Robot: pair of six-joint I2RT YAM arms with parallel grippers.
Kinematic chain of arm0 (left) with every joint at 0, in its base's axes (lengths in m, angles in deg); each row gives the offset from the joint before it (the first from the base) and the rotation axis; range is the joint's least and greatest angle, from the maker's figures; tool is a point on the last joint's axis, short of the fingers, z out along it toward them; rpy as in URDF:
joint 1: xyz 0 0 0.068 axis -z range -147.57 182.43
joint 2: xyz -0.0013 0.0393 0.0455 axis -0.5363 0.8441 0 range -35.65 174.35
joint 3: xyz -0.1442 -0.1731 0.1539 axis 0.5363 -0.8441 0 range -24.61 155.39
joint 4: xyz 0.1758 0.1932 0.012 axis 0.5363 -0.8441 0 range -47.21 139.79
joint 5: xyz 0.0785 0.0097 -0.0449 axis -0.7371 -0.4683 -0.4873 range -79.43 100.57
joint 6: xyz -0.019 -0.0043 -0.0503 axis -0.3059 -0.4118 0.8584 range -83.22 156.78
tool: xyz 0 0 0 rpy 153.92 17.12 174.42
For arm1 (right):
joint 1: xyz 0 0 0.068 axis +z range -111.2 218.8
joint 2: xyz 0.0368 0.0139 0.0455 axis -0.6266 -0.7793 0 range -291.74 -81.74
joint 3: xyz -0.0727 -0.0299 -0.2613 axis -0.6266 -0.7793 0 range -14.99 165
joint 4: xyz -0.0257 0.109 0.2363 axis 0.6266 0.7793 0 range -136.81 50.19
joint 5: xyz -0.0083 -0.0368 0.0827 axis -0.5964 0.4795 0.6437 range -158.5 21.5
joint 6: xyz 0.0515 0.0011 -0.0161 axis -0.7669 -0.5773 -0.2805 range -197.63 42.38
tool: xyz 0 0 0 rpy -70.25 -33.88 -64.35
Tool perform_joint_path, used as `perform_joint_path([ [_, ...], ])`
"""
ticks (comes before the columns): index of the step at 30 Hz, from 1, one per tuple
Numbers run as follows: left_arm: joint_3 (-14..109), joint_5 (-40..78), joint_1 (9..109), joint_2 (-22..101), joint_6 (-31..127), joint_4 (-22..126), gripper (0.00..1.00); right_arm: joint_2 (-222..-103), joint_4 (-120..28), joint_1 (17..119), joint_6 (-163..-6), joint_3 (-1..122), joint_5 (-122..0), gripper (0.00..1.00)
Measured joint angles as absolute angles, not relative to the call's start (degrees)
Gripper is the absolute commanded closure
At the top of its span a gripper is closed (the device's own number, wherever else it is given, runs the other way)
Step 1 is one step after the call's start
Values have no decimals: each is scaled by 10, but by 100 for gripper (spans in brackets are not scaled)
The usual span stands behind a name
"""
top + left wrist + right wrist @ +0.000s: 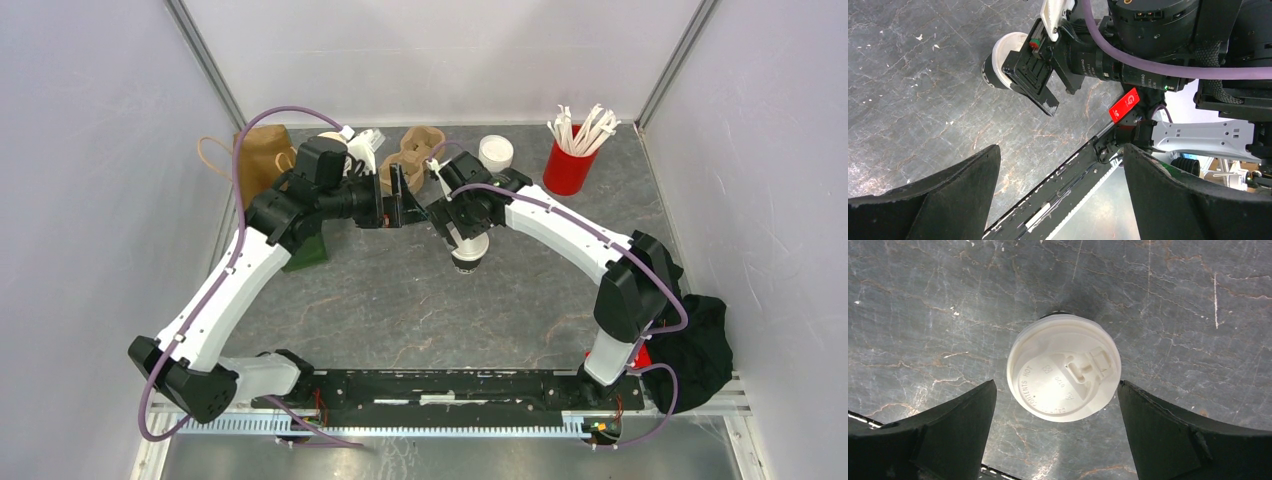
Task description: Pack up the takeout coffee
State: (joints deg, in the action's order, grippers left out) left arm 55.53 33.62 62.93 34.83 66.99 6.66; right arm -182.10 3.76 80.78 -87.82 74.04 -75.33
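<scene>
The takeout coffee (1064, 372), a dark cup under a white lid, stands upright on the grey stone table (400, 300). My right gripper (1057, 385) hangs directly above it, open, one finger on each side of the lid and neither touching it. From above, the cup (468, 260) shows just below the right gripper (453, 218). My left gripper (408, 205) hovers to the cup's left, open and empty. In the left wrist view its jaws (1060, 150) frame bare table and the base rail, and the cup (995, 62) sits partly hidden behind the right gripper's fingers (1033, 80).
At the back stand a brown paper bag (258, 155), a cardboard cup carrier (415, 150), a stack of white lids (496, 152) and a red cup of straws (568, 165). A green object (308, 250) lies under the left arm. A black cloth (700, 345) lies near the right base.
</scene>
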Motion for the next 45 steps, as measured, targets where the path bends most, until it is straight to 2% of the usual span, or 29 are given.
perform_joint_path([
  [18,563,336,629,362,670,55,3,-1826,31,807,-878,728,-776,2],
  [26,564,336,629,378,669,55,2,-1831,17,807,-880,723,-775,13],
  [31,564,336,629,379,669,54,3,-1828,5,805,-885,714,-779,14],
  [37,565,336,630,385,668,54,3,-1762,-43,768,-900,627,-781,14],
  [45,568,337,629,398,664,53,3,-1629,-76,632,-909,486,-796,13],
])
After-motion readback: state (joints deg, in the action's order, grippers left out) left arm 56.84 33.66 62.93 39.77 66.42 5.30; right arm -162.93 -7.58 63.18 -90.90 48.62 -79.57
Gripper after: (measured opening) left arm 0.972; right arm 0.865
